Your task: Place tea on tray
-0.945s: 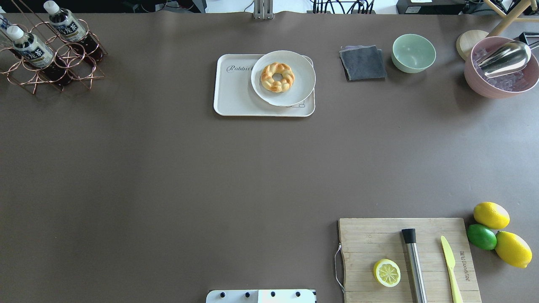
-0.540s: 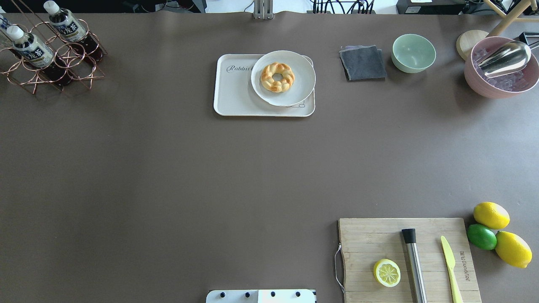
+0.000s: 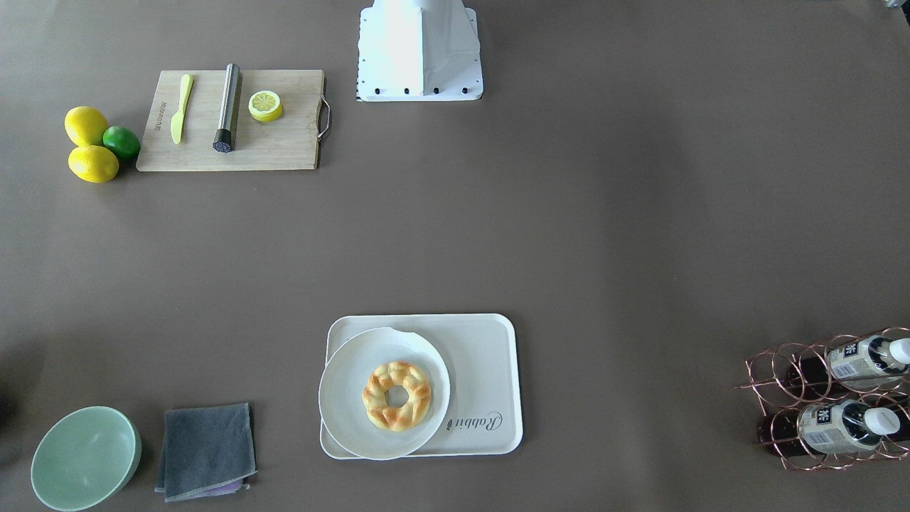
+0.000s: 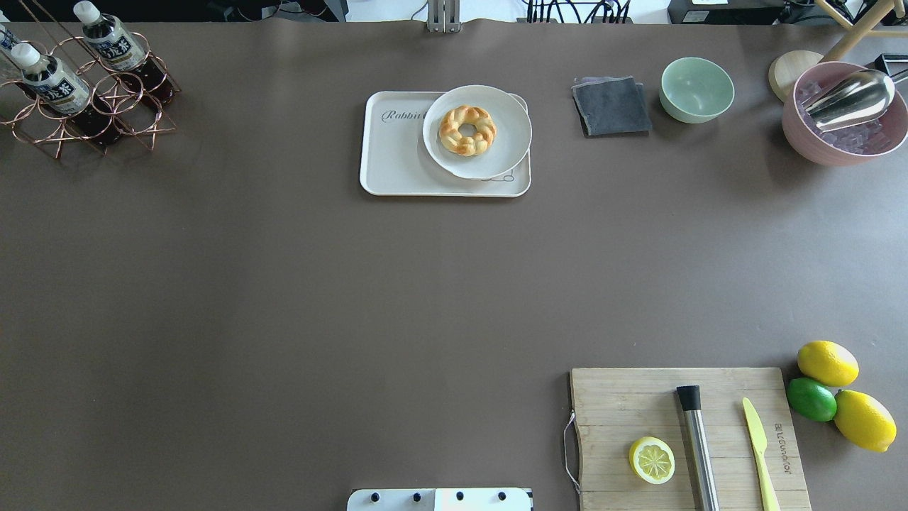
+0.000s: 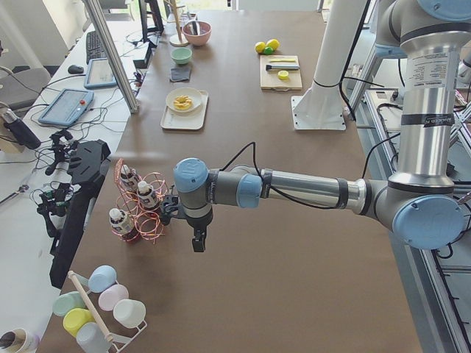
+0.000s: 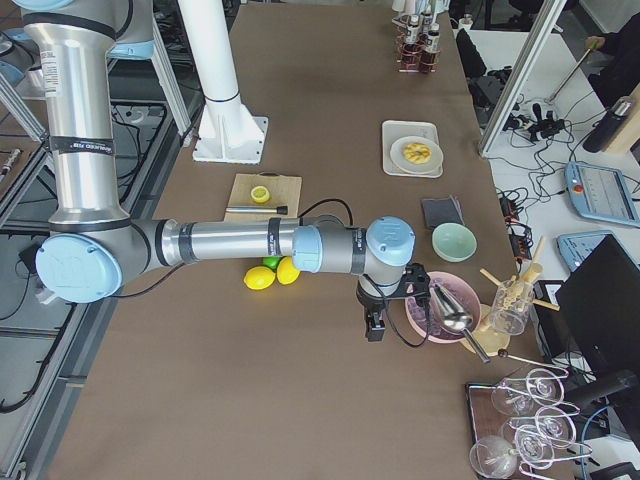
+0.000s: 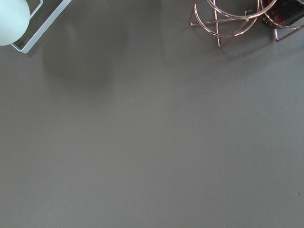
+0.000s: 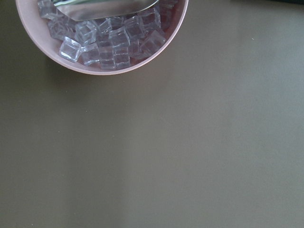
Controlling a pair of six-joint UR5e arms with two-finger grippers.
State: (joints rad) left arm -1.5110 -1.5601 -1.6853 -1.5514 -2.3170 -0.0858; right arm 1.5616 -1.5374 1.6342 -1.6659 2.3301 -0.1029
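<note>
Three tea bottles (image 4: pixel 53 79) (image 4: pixel 113 44) with white caps lie in a copper wire rack (image 4: pixel 120 106) at the table's far left corner; two also show in the front-facing view (image 3: pixel 832 427). The cream tray (image 4: pixel 397 160) marked "Rabbit" sits far centre, with a white plate (image 4: pixel 500 152) and a doughnut on its right half. My left gripper (image 5: pixel 199 243) hangs over the table just beside the rack and shows only in the exterior left view. My right gripper (image 6: pixel 375 328) hangs beside the pink bowl and shows only in the exterior right view. I cannot tell whether either is open.
A pink bowl of ice cubes (image 4: pixel 844 142) with a metal scoop, a green bowl (image 4: pixel 697 89) and a grey cloth (image 4: pixel 611 105) stand far right. A wooden cutting board (image 4: pixel 617 404) with a lemon half, muddler and knife lies near right, with lemons and a lime (image 4: pixel 812 399) beside it.
</note>
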